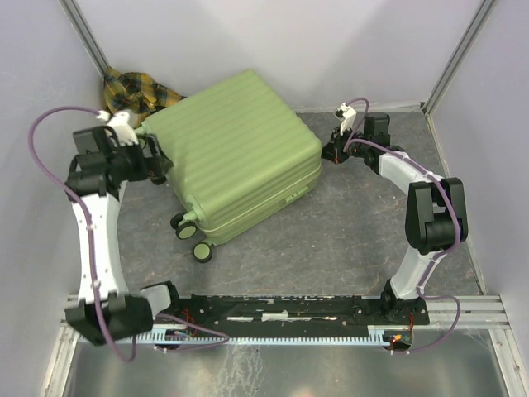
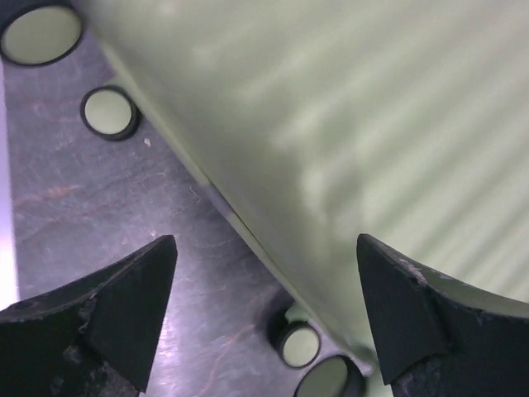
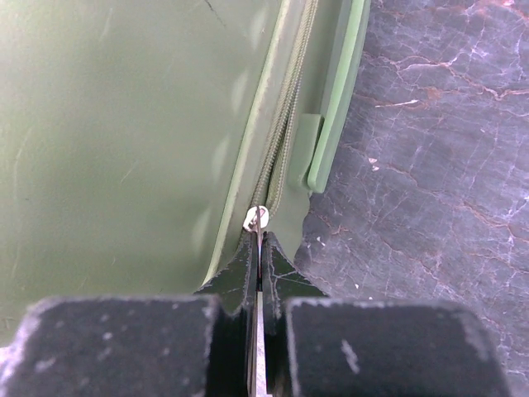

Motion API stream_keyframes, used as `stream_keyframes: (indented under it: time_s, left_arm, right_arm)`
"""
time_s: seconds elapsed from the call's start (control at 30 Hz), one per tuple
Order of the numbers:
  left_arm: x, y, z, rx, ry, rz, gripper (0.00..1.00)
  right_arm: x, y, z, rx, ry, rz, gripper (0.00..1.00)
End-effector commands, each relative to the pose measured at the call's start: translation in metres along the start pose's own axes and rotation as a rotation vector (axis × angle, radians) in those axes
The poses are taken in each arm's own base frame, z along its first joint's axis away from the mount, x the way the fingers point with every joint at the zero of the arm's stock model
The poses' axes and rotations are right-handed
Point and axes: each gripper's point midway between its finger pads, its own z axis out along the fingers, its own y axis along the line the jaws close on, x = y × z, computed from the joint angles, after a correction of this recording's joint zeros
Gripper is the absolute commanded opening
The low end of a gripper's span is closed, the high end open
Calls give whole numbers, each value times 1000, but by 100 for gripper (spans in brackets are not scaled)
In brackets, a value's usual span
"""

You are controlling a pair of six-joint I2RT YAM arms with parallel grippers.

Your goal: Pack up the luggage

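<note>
The silver zip pull (image 3: 258, 219) of the lime-green ribbed hard-shell suitcase (image 1: 235, 149) is pinched by the right gripper (image 3: 260, 248), presumably for zipping, while the left gripper (image 2: 266, 240) is spread wide beside it.

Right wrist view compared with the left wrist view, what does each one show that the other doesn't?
Only the right wrist: the right gripper pinching the zipper pull at the end of the zipper. Only the left wrist: the open left gripper, holding nothing, and four small wheels. Both: the green luggage resting on the dark table.
</note>
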Motion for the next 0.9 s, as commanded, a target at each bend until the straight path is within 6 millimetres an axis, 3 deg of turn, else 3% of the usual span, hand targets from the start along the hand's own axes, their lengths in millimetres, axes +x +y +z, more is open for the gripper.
stream_keyframes:
  time_s: [0.0,0.17,0.37,0.63,0.87]
  left_arm:
    - [-37,29,23,116,-67,-329,99]
    - [-47,61,70,103,-69,-376,100]
    - [-50,72,120,196,-29,-340,97]
    - [-10,7,185,483,231,-35,92]
    - [36,-43,210,690,413,275,91]
  right_arm:
    - [-8,42,11,-113,-22,-106,2]
    - [-5,53,13,-143,-25,-135,2]
    - [0,70,14,-188,-20,-161,2]
    - [23,102,3,-245,23,-189,2]
    - [51,144,-16,-289,54,-210,2]
